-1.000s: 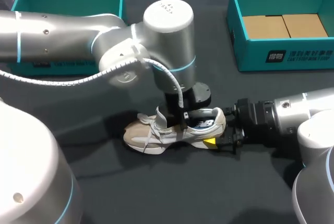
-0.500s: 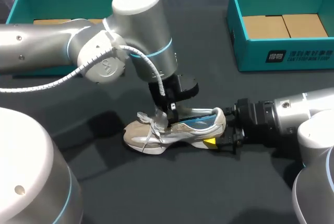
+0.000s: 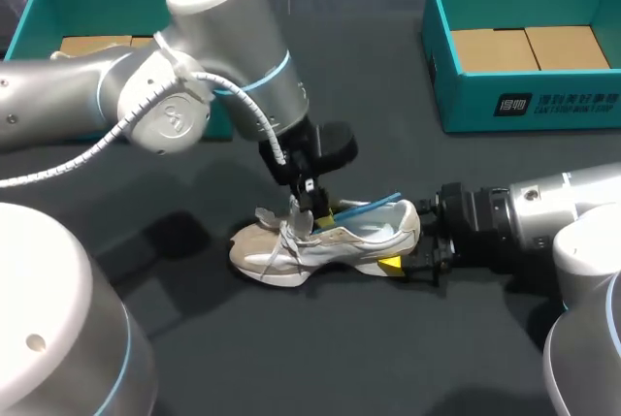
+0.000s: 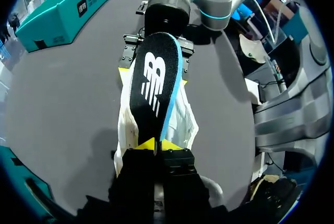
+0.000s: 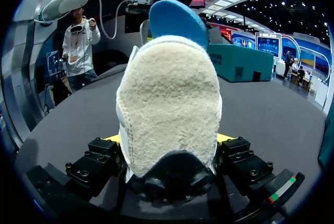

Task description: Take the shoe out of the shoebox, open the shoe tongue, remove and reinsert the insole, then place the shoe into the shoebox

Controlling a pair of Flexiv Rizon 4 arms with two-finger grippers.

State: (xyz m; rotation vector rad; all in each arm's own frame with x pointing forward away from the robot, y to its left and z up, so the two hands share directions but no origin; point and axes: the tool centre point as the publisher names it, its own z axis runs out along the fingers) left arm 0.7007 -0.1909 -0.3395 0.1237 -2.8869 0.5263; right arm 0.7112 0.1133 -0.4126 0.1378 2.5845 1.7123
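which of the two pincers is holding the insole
The left pincer: its yellow tips clamp one end of the black insole, which tilts up out of the shoe. The right pincer grips the shoe's heel instead.

Shoe (image 3: 325, 241) on table (image 3: 388, 358), heel (image 3: 409, 225) in right pincer (image 3: 404, 251), insole (image 3: 367, 208) in left pincer (image 3: 312, 205), shoeboxes (image 3: 529, 106) behind.

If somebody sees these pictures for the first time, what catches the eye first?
The beige and white sneaker lies mid-table, its heel clamped by the right gripper. The left gripper pinches the black insole with a blue underside, whose heel end sticks up out of the shoe.
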